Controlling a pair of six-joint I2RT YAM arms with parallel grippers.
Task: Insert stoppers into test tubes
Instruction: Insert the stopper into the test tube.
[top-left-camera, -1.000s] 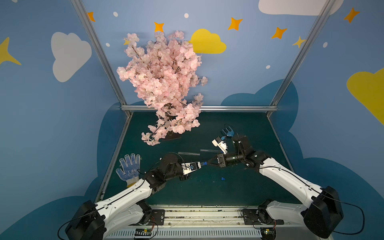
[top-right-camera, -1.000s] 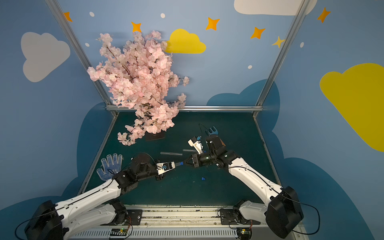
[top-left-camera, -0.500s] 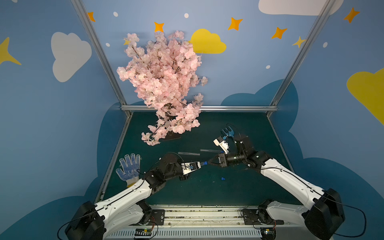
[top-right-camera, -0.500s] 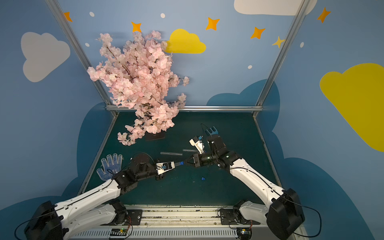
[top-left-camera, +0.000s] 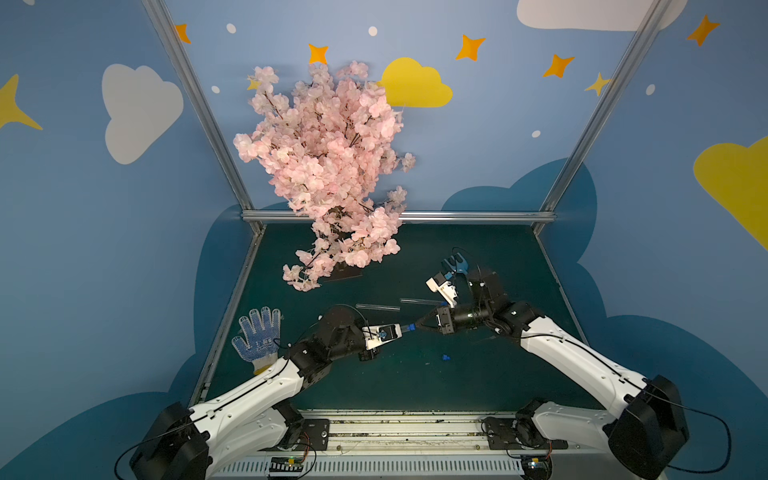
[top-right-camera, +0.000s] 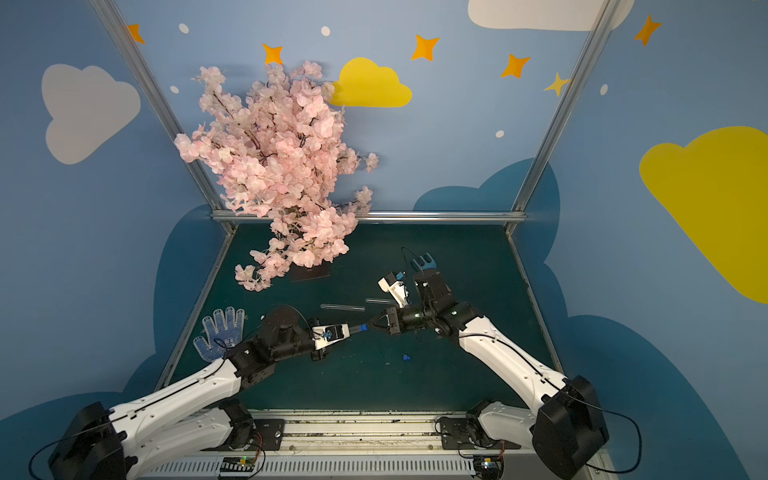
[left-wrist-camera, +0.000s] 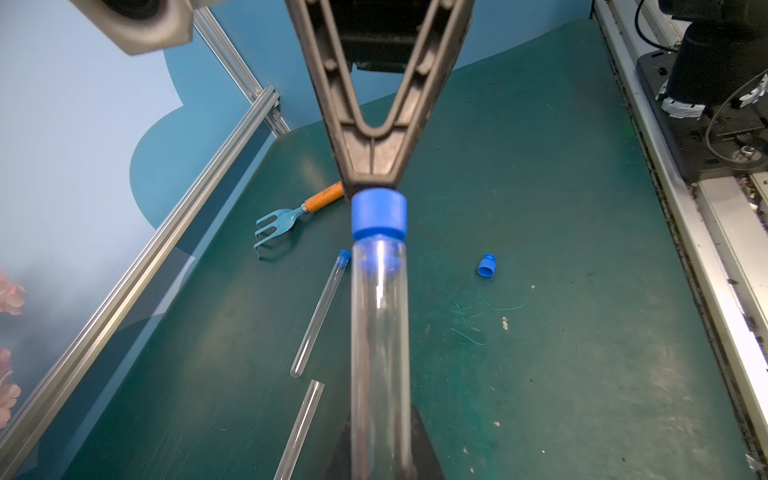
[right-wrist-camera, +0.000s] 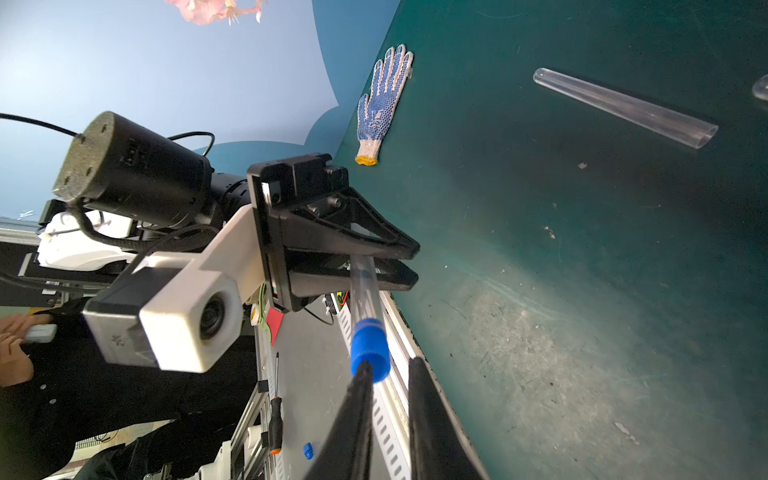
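Left wrist view: your left hand clamps the test tube up frame centre. Your right hand touches the top of the stopper in its mouth, so press along that axis.

Pair: left arm, right arm; white link shells, black cylindrical joints, thin black cables. Ends: left claw, right claw; black, ribbed, triangular. White wrist camera housing, small mark, possibly a logo.
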